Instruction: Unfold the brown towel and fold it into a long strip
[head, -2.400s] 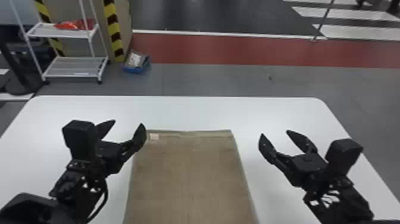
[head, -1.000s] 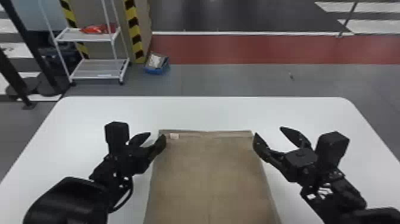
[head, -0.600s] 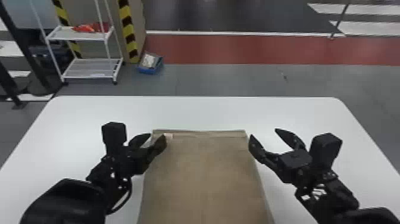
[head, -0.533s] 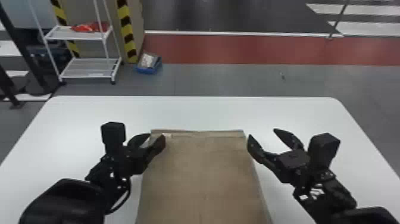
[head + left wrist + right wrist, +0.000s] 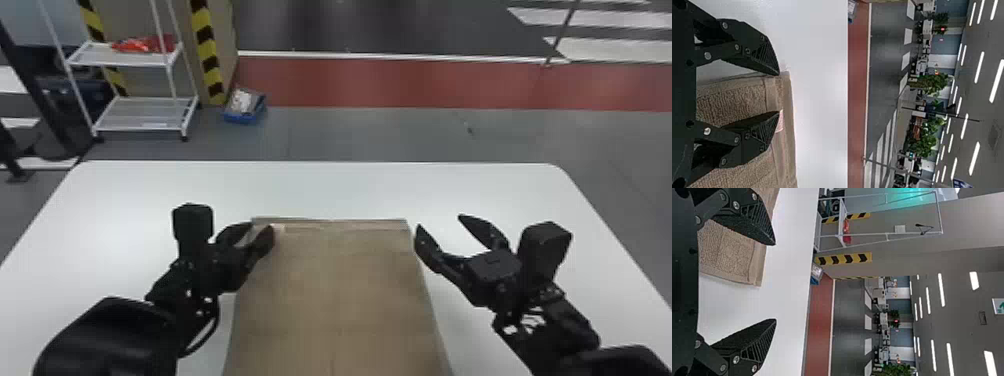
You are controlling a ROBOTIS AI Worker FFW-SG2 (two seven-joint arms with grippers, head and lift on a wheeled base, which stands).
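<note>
Bright indoor lighting noted.
Lit ceiling strips (image 5: 974,158) seen beyond the left gripper (image 5: 261,228); pale sheen cast on tabletop (image 5: 117,215) beside it.

Operator: Is any text legible?
Technician: None. In the right wrist view, a white sign panel (image 5: 997,310) displays a green arrow-like symbol. The pale label (image 5: 277,228) on the brown towel (image 5: 332,300) is unreadable.
</note>
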